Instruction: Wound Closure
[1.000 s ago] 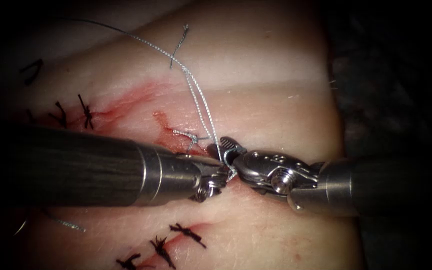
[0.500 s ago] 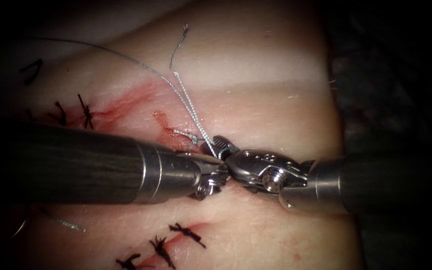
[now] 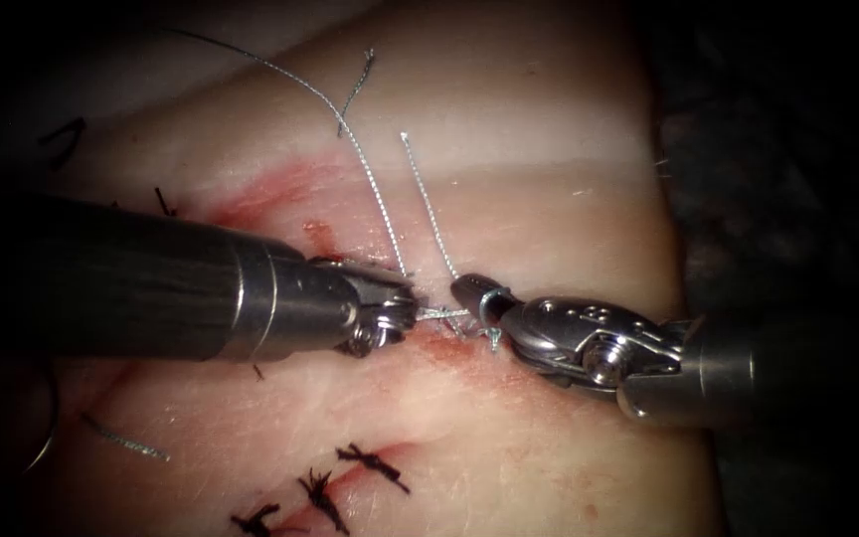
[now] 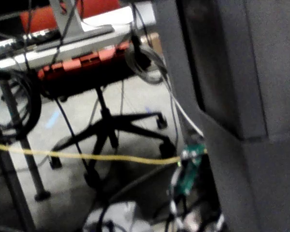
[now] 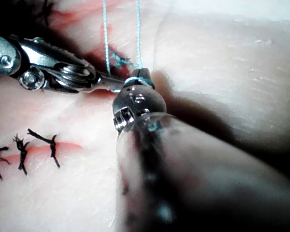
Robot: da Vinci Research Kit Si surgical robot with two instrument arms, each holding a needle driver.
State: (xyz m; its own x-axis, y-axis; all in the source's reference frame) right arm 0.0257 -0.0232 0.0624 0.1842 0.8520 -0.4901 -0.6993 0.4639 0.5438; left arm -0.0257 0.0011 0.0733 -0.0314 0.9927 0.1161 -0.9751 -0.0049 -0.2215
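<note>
Your left tool [image 3: 405,316] comes in from the left of the endoscope frame, jaws clamped on the thread [image 3: 441,314] just left of centre. Your right tool [image 3: 471,291] meets it from the right, with thread wound round its tip; from the right wrist view [image 5: 137,77] you see the loop sitting round that tip, but whether those jaws are apart or together, you can't tell. A short, taut stretch of thread bridges the two tips, right over the cut [image 3: 449,343] at mid-frame. Two strands climb from there toward the upper middle of the frame, one ending in a free tail [image 3: 405,137], the other running on up and away to the upper left. Red fluid [image 3: 270,189] stains the tissue [image 3: 509,149] above your left shaft and under the tips. Dark stitches [image 3: 375,464] sit at lower centre, more at far left behind the shaft. A cut end of thread [image 3: 126,445] lies at lower left. Needle: a thin curved glint at the far left edge may be it, you can't tell.
</note>
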